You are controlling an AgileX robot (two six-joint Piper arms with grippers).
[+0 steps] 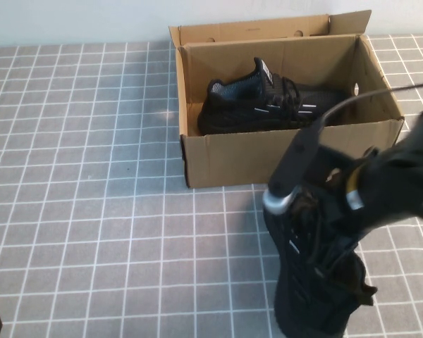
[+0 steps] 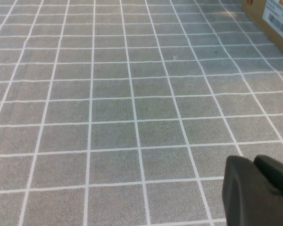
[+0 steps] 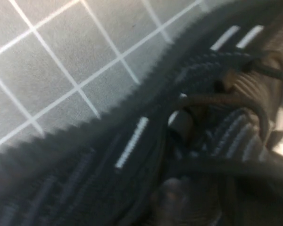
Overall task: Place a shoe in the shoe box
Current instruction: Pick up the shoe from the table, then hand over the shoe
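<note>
Two black knit-mesh sneakers show: nearest, at the table's near-right edge, one black mesh sneaker w/ thin white side dashes [image 1: 311, 289] is being lifted off the grey white-gridded tile surface [image 1: 92, 211] under the right gripper [image 1: 323, 248], whose jaws look closed on its laced top, tho the contact is mostly hidden by the arm. Left gripper [image 2: 254, 190], shut and holding nothing, hovers low at the near-left corner w/ wide bare tile ahead. Farther back, the brown corrugated cardboard shoe box [image 1: 225, 158] sits open, flap lid up against the pale wall [image 1: 70, 21], second sneaker [image 1: 268, 105] inside, upright.
</note>
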